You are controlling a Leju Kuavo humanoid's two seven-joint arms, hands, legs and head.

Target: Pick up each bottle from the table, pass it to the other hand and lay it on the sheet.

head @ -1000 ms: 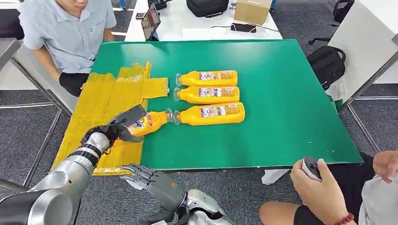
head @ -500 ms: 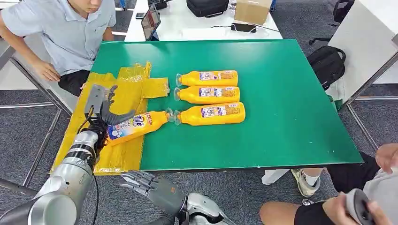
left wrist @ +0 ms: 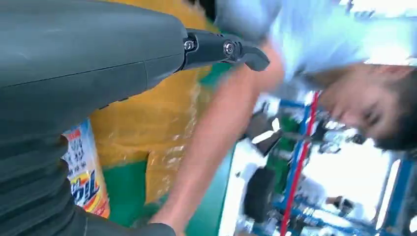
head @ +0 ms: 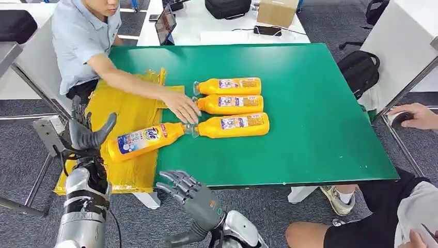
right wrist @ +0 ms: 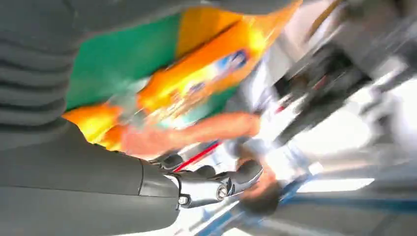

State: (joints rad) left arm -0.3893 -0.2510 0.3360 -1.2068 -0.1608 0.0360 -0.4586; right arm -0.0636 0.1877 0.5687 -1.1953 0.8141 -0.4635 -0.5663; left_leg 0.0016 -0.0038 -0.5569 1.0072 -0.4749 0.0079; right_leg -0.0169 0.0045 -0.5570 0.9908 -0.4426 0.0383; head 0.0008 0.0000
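On the green table (head: 310, 129), a yellow sheet (head: 126, 106) is lying along its left side, and one bottle (head: 144, 139) is lying on it with its cap end reaching onto the green, pointing toward the other bottles. Three more bottles are lying in a row just right of the sheet: a far bottle (head: 230, 86), a middle bottle (head: 230, 104) and a near bottle (head: 232, 125), side by side and touching or almost so, caps pointing left.

A person (head: 82, 36) is sitting at the far left corner and is reaching an arm across the sheet; the person's hand (head: 182, 106) is resting at the caps of the middle and near bottles.

Off the table's left edge, the left hand (head: 85, 133) is hanging raised beside the sheet, fingers spread wide and holding nothing, apart from the laid bottle. Below the near edge, the right hand (head: 188, 190) is hanging with fingers apart and lightly curled, holding nothing.

Beyond the table, a black backpack (head: 359, 70) is sitting on the floor at the right, and a cardboard box (head: 278, 11) is standing on a white desk (head: 196, 20).
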